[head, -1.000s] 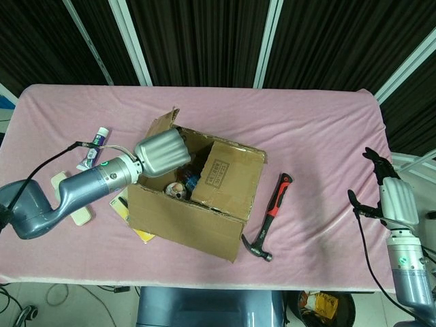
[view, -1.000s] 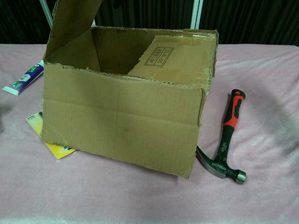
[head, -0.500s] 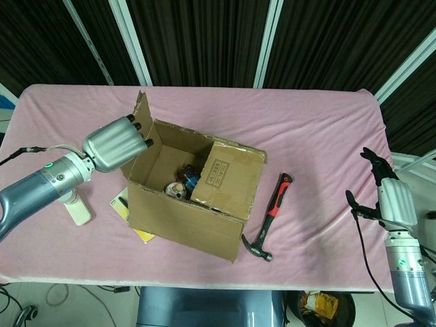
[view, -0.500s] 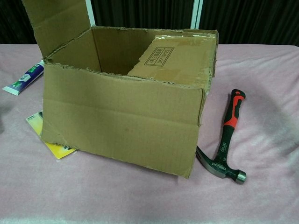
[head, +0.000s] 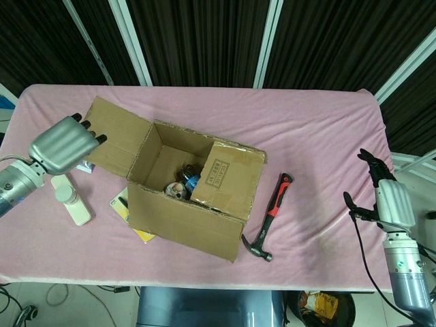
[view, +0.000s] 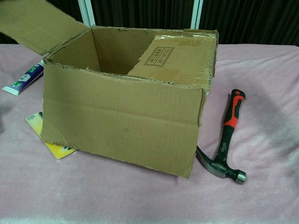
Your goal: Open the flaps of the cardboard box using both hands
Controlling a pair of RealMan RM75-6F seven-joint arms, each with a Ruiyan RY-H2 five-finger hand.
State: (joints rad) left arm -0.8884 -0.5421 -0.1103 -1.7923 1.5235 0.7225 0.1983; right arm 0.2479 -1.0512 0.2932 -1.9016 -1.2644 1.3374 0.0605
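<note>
Starting at our left hand [head: 63, 144], the dark fingers [head: 87, 125] lie against the outer edge of the brown cardboard flap [head: 117, 139], which is folded outward and sits nearly flat beyond the box's left wall. The fingers look curled, though from the head view we cannot be sure whether a thumb is hooked beneath the flap. Our right hand [head: 386, 192] is well apart from everything, out past the table's right edge, its black fingers pointing up and loosely apart with nothing in them.

The brown cardboard box [view: 122, 121] stands on the pink cloth-covered table [head: 313, 129], a little left of centre. Its right-hand flap [head: 229, 177] is folded down into the opening, printed label facing up. Inside the box, small items [head: 184, 182] lie on the bottom, too small to identify.

A red-and-black claw hammer [view: 225, 136] lies just beside the box on the right. A yellow flat card [view: 51, 146] pokes out from under the box's left corner. A purple tube [view: 24, 79] lies on the cloth behind that, and a white bottle [head: 69, 201] rests near our left hand.
</note>
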